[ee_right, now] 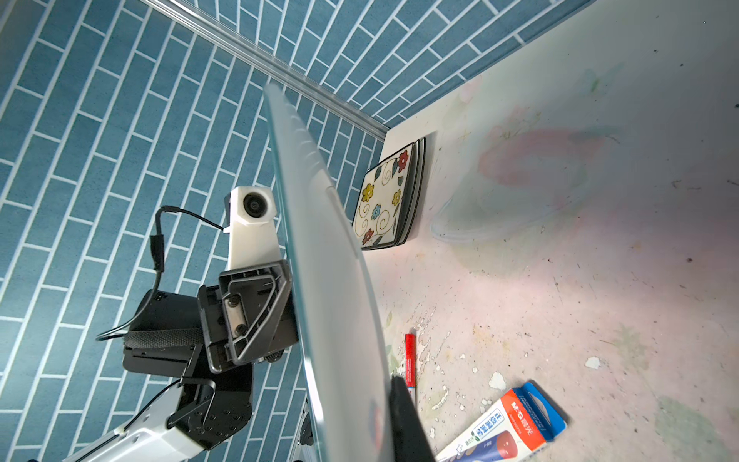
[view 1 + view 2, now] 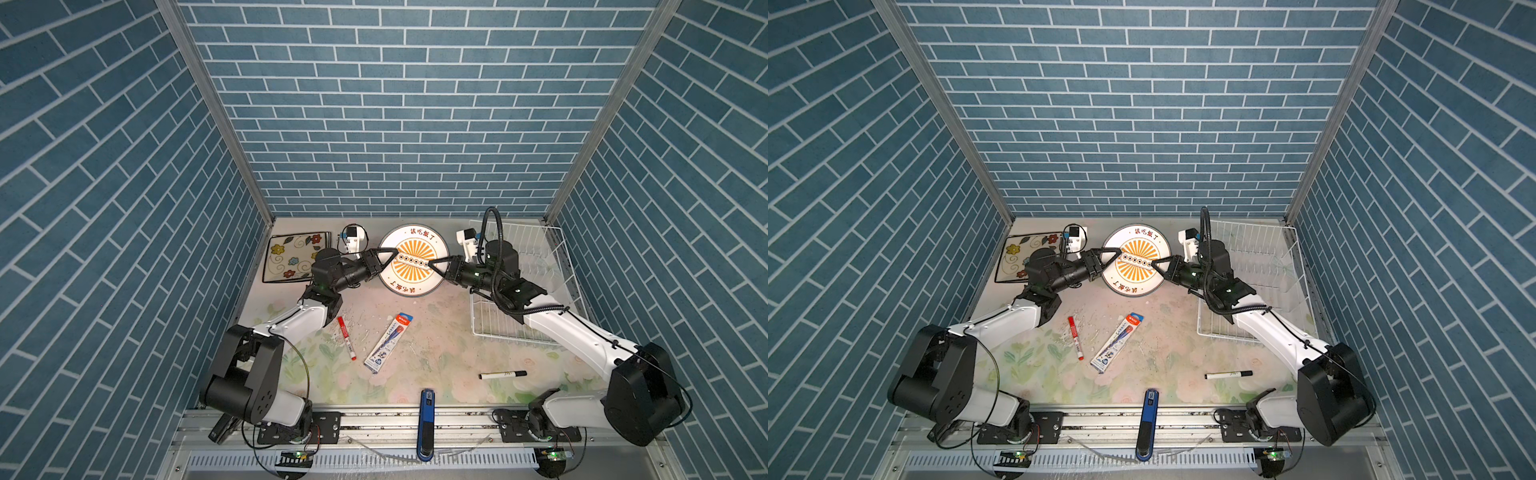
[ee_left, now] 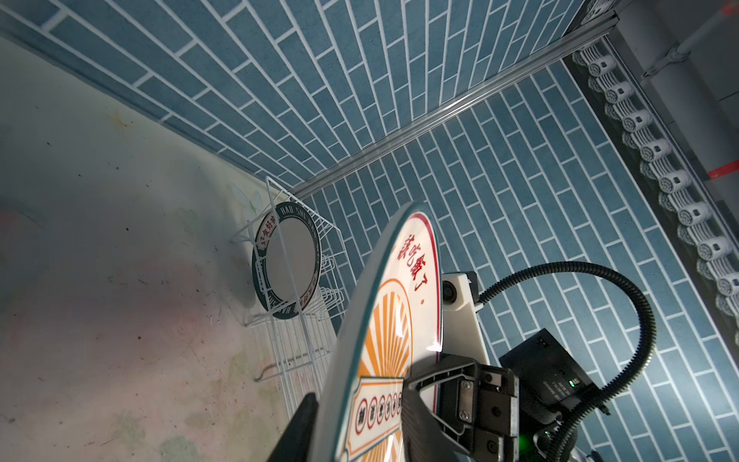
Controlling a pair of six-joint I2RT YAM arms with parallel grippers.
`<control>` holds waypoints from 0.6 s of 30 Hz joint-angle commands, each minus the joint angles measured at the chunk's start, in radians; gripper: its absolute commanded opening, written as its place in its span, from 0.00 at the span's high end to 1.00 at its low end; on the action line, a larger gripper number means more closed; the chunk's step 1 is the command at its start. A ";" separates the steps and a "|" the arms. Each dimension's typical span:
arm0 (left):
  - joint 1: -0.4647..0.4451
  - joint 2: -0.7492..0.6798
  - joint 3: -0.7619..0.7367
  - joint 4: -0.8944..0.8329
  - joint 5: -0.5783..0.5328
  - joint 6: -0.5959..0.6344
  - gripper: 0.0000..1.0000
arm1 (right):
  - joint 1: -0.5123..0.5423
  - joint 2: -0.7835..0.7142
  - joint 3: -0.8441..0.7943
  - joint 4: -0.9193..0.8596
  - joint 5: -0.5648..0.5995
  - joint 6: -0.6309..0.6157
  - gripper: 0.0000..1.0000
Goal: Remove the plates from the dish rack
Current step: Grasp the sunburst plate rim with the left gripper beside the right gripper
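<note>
The dish rack [image 2: 494, 324] holds one lettered-rim round plate [image 3: 286, 264], upright among its prongs. Outside the rack, a sunburst plate [image 2: 411, 278] sits between both arms. The right gripper [image 2: 433, 265] pinches one rim and the left gripper [image 2: 395, 253] is closing around the opposite rim. Square flowered plates [image 2: 291, 257] lie stacked at far left.

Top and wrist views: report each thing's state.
sunburst plate: lifted, between both grippers.
right gripper: shut on its rim.
left gripper: around the rim, grip unclear.
square plates: stacked flat on the table.
rack: holds one upright lettered plate.
</note>
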 commanded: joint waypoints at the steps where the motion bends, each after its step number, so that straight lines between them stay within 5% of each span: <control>1: 0.009 0.009 0.007 0.061 0.018 -0.014 0.72 | 0.002 -0.001 0.000 0.072 -0.030 0.034 1.00; 18: 0.055 0.001 -0.027 0.131 0.013 -0.069 1.00 | -0.006 -0.008 0.004 0.066 -0.034 0.034 0.94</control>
